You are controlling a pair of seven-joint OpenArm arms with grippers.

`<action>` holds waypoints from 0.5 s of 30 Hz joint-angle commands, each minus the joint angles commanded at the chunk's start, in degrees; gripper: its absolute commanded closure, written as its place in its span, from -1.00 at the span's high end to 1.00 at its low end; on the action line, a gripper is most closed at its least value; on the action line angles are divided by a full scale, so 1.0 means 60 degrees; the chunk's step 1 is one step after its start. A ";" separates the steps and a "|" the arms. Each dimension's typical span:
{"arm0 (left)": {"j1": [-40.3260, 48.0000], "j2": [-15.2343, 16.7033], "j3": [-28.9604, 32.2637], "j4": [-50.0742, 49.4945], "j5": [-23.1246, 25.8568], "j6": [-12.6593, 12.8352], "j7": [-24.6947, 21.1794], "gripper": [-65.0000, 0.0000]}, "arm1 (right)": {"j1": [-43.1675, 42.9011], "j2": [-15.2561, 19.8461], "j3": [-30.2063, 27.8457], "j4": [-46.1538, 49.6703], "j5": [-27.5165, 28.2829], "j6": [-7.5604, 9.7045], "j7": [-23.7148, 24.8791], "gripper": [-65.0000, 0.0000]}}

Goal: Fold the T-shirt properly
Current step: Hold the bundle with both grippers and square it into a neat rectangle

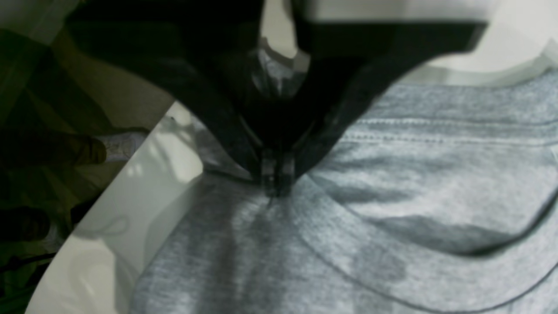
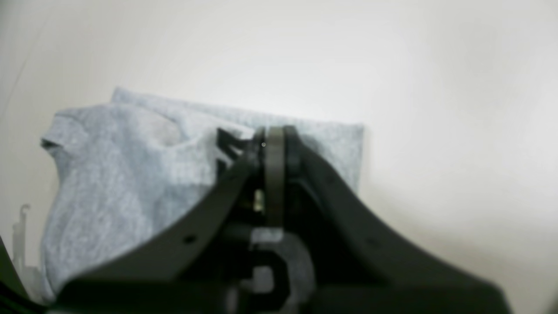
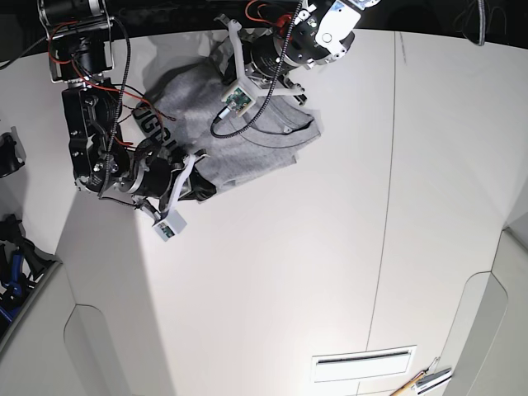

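Observation:
The grey T-shirt lies bunched at the table's far left, with black lettering showing on a turned-over part. In the left wrist view its ribbed collar curves across the lower right. My left gripper is shut there, pinching the cloth beside the collar, and grey fabric shows between its fingers. In the base view the left gripper is over the shirt's far side. My right gripper is shut on a raised fold of the T-shirt at its near-left edge, and it shows in the base view too.
The table edge runs close to the left gripper, with floor and a shoe beyond it. White tabletop stretches right and forward. A slot and small tools sit near the front right.

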 joint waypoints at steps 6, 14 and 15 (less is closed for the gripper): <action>0.0000 0.0004 -0.1035 0.0000 0.0025 0.0313 -0.0011 -1.00 | 0.0000 -0.0004 0.0004 0.0000 -0.0025 0.0000 0.0000 -1.00; -0.0106 0.0000 -0.3282 0.0000 0.0004 -0.0171 0.0066 -1.00 | 0.0004 -0.0004 0.0004 0.0000 -0.0022 0.0000 0.0004 -1.00; -0.0175 0.0000 -0.3617 -0.0004 0.0004 -0.0197 0.0135 -1.00 | 0.0004 -0.0007 0.0004 0.0000 -0.0022 0.0000 0.0004 -1.00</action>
